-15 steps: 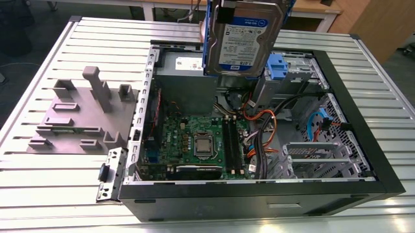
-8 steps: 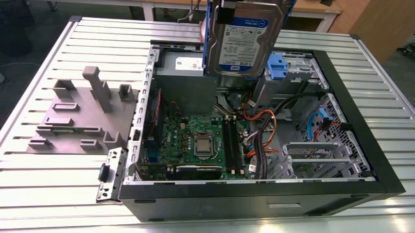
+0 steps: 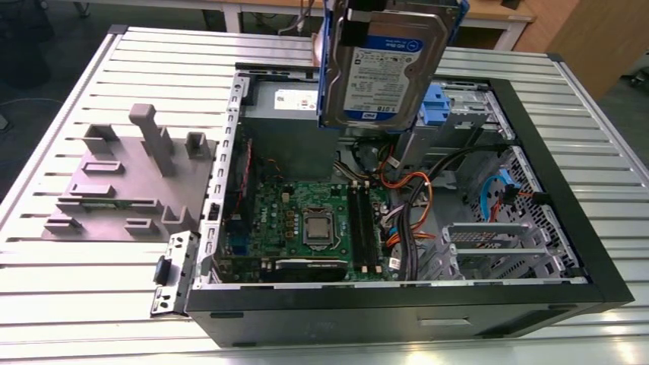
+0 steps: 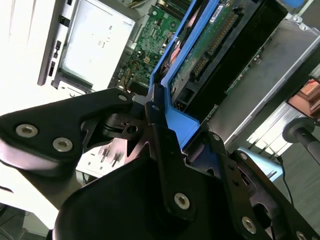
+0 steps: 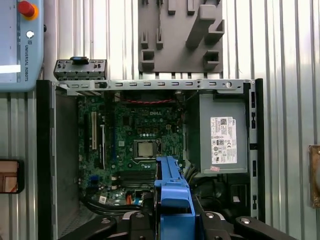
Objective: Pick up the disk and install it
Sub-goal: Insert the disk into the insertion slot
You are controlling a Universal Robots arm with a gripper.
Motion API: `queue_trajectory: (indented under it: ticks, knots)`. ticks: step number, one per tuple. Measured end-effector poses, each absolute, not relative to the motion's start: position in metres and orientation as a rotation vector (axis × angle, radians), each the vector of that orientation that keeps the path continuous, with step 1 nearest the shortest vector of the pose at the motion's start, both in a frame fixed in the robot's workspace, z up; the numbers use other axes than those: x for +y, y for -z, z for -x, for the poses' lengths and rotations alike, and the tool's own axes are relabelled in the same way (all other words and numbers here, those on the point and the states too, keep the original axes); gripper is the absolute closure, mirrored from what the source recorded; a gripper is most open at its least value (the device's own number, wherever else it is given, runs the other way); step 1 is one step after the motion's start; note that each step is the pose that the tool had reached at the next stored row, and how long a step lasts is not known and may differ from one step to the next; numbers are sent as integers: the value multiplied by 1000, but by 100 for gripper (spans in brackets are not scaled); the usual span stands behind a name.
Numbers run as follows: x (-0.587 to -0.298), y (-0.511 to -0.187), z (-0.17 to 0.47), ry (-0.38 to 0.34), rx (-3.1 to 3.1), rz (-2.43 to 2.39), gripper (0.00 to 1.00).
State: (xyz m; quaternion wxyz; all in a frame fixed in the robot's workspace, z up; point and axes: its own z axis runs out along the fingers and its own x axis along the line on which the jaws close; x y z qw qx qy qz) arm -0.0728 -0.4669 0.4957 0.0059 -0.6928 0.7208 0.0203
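The disk [image 3: 390, 65] is seen lifted clear of everything in the exterior view, held high above the open computer case [image 3: 406, 306] with its white-and-blue label turned toward the camera and its blue carrier showing along both edges. It is hung nearly upright, tilted a little, over the far part of the case, above the grey power supply box [image 3: 294, 103] and just to the exterior view's left of the blue plastic clip [image 3: 436, 103] at the drive bay. In the second wrist view the gripper [image 4: 180, 125] is shown clamped on the carrier's blue frame, a black finger [image 4: 159, 130] pressed flat along its edge, with the drive's green circuit board [image 4: 207, 45] seen beyond. In the first wrist view the disk [image 5: 172, 192] is caught edge-on, and the motherboard [image 5: 135, 135] and the power supply box [image 5: 222, 140] with its white sticker are laid out beneath it. Orange and black cables [image 3: 406, 186] are bundled inside the case beside the motherboard [image 3: 304, 220]. A grey moulded fixture [image 3: 121, 182] is set on the slatted metal table [image 3: 81, 293], just beside the case at the exterior view's left.
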Motion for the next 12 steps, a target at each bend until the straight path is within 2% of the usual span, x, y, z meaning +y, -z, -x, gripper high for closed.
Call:
queue_trajectory:
  ticks: [12]
  knots:
    - [-495,-494,73,-56,2259,2171,63]
